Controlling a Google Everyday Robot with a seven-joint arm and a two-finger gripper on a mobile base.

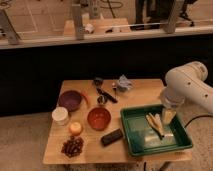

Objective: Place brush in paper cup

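The brush [106, 94] is slim and black and lies slantwise on the wooden table [145, 92], behind the orange bowl [98, 118]. At the table's left stands the paper cup [61, 115], short and white, in front of the purple bowl [70, 100]. My white arm comes in from the right. Its gripper [168, 116] hangs open over the right part of the green tray [131, 145], far to the right of both brush and cup, and it holds nothing.
Pale yellowish bananas [155, 124] lie in the tray. A black block [111, 137], a bunch of grapes [73, 146], a round orange fruit [75, 128], a small dark metal cup [101, 100] and a crumpled bluish wrapper [122, 83] are on the table. A rail runs behind.
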